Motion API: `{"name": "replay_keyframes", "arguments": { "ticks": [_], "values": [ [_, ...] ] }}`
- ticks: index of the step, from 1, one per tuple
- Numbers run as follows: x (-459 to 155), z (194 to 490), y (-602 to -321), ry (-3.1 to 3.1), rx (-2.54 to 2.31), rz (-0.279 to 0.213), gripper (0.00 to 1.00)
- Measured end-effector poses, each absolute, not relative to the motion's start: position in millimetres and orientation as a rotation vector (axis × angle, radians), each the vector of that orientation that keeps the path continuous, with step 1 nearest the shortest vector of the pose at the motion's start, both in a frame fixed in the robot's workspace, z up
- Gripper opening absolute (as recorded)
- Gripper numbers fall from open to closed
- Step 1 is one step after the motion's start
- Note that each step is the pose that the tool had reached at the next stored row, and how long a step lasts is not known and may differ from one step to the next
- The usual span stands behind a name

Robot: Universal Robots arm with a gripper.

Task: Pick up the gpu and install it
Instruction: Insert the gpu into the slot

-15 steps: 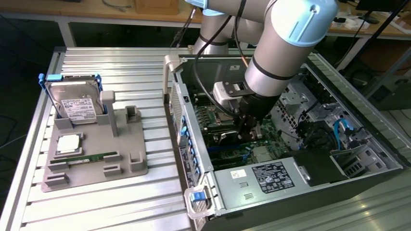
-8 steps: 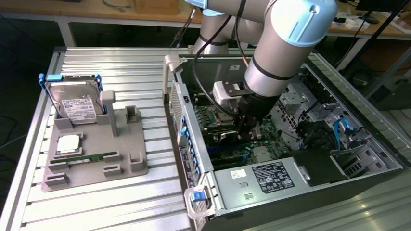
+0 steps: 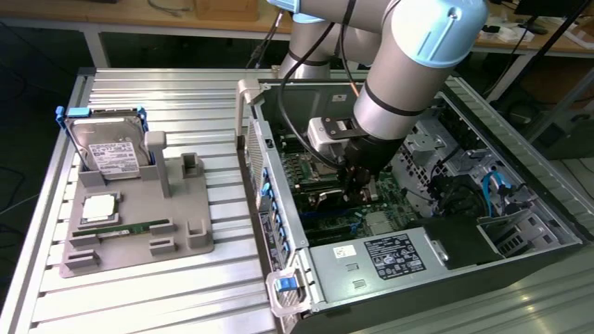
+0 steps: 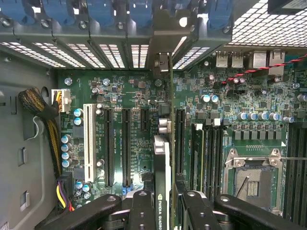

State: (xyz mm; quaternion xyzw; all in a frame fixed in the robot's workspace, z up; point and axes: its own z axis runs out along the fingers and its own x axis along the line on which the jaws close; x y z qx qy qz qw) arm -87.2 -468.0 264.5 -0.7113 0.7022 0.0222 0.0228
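Observation:
In the wrist view the gpu is seen edge-on, a thin card with a printed label along its edge and its metal bracket up against the case's rear slot openings. My gripper is shut on the card, its black fingers pressed to both sides. The card hangs upright over the green motherboard, beside a long black expansion slot; whether it sits in a slot I cannot tell. In the exterior view my gripper reaches down inside the open computer case.
A grey holder on the exterior view's left carries a silver hard drive, a processor and a green memory stick. Inside the case are a power supply, cables, an empty processor socket and blue slot clips.

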Motion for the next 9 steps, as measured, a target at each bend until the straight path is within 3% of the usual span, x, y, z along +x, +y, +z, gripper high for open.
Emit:
{"name": "replay_keyframes", "arguments": {
  "ticks": [9],
  "values": [
    [-87.4, 259.6, -468.1, 2.175, -2.203, 0.069, 0.27]
  ]
}}
